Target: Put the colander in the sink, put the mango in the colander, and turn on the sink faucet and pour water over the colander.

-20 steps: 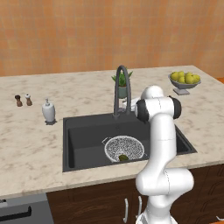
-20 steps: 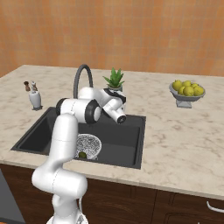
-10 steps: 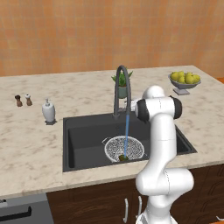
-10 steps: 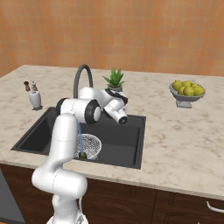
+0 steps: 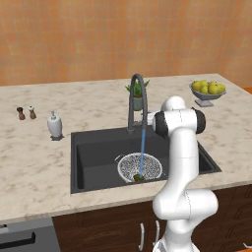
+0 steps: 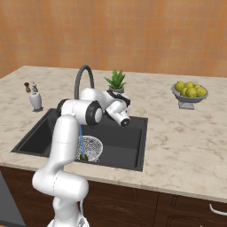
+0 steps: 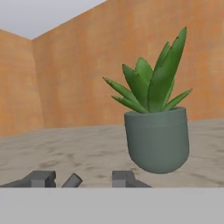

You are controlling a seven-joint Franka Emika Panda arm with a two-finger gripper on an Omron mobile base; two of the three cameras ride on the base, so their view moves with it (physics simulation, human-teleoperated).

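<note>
Water runs from the faucet [image 5: 137, 93] onto the mango [image 5: 138, 176] in the colander [image 5: 140, 167]. The hand [image 7: 83, 179], fingers apart and empty, sits at the faucet's lever; a careless pull-away could knock the water off.

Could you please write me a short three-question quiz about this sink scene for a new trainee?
1. True or false: water is running from the faucet into the colander.
2. Where does the mango lie? A) on the counter beside the soap bottle; B) in the colander, in the sink; C) in the fruit bowl.
3. Fill the gap: in the hand view, the thing straight ahead of the gripper is a potted ____.

Key
1. True: a blue stream falls from the spout onto the mesh.
2. B.
3. Plant.
</note>
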